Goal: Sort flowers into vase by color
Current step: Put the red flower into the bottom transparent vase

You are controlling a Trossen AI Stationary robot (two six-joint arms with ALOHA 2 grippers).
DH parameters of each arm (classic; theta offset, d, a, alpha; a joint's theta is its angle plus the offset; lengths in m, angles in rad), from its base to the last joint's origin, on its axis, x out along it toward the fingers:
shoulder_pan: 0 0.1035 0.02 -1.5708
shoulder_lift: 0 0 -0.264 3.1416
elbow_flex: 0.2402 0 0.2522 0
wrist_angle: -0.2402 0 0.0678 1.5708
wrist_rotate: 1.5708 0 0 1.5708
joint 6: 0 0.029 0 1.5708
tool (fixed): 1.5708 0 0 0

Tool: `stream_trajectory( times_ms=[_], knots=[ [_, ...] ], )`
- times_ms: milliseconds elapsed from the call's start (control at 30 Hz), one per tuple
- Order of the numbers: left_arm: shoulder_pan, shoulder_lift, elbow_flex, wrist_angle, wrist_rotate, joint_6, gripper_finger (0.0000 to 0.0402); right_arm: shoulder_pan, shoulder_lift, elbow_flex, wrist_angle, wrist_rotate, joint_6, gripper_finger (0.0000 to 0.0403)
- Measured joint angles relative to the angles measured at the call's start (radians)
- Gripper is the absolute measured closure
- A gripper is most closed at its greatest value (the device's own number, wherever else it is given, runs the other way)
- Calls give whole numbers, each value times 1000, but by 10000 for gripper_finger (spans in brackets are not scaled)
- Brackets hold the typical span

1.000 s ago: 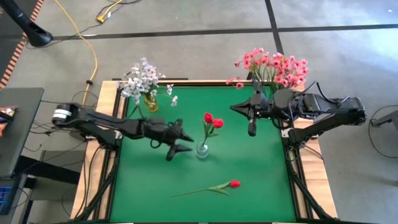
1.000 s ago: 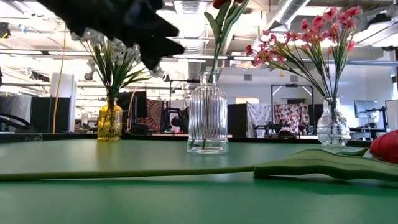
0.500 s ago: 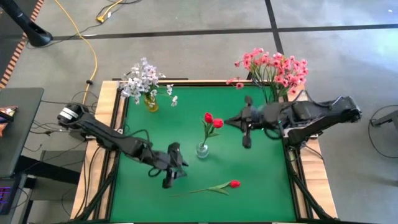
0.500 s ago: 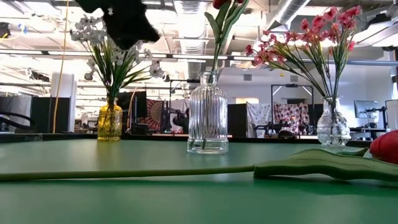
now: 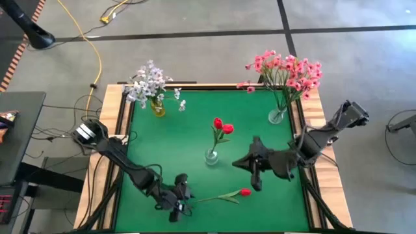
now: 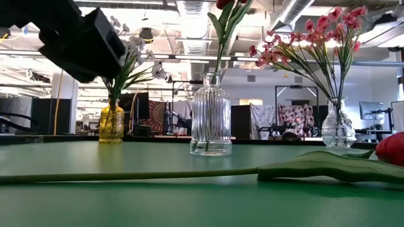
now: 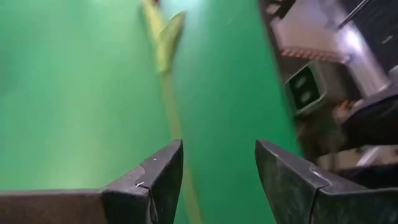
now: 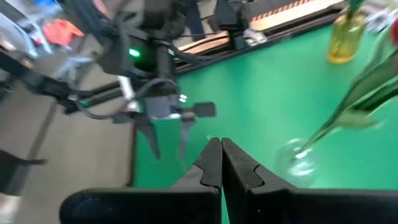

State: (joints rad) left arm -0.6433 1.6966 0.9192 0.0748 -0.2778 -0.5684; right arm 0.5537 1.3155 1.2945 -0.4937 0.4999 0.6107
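Observation:
A red bud flower (image 5: 224, 195) lies flat on the green table (image 5: 162, 143) near its near edge, and its stem (image 6: 158, 174) and bud (image 6: 392, 149) also show in the low view. My left gripper (image 5: 182, 201) is open at the stem's free end. In the left wrist view the stem (image 7: 176, 130) runs between the two fingers (image 7: 214, 180), and I cannot see them touch it. My right gripper (image 5: 256, 184) is shut and empty, above the table just beyond the bud. A clear vase (image 5: 211, 156) at the middle holds two red buds (image 5: 222, 125).
A yellow vase (image 5: 157, 107) with whitish flowers (image 5: 149, 81) stands at the far left corner. A clear vase (image 5: 277, 116) with pink flowers (image 5: 286, 70) stands at the far right. The table's wooden rims (image 5: 110, 117) run along both sides.
My left gripper has gone from beside the middle vase toward the table's near edge and down to the lying flower's stem end. My right gripper has gone from near the pink-flower vase toward the near edge, to a spot above the lying flower's bud. The flowers have not moved.

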Motion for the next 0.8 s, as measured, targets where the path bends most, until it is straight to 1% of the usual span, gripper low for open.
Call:
stream_trajectory(
  times_ms=[67, 167, 233, 300, 400, 467, 533, 600, 700, 800],
  knots=[
    [-8, 44, 1, 85, -14, -12, 213, 43, 0, 0, 5, 12, 59, 376],
    [-8, 110, 40, 124, -54, -15, 213, 109, 14, 0, 8, 57, 122, 376],
    [1, 153, 89, 106, -86, 12, 213, 148, 29, 0, 8, 83, 149, 376],
    [14, 204, 159, 90, -97, 48, 213, 174, 45, 0, 8, 82, 179, 376],
    [42, 277, 270, 15, -128, 85, 213, 206, 62, 0, 5, 73, 224, 376],
    [66, 322, 335, -64, -154, 89, 213, 236, 69, 0, 4, 74, 237, 376],
    [93, 360, 388, -126, -140, 84, 213, 268, 78, 0, 5, 74, 239, 376],
    [116, 388, 417, -171, -97, 74, 213, 306, 81, 0, 1, 74, 239, 376],
    [137, 418, 436, -171, -19, 49, 213, 358, 80, 0, -15, 83, 238, 376],
    [139, 431, 441, -173, 4, 19, 214, 402, 80, 0, -38, 142, 229, 376]
  ],
)
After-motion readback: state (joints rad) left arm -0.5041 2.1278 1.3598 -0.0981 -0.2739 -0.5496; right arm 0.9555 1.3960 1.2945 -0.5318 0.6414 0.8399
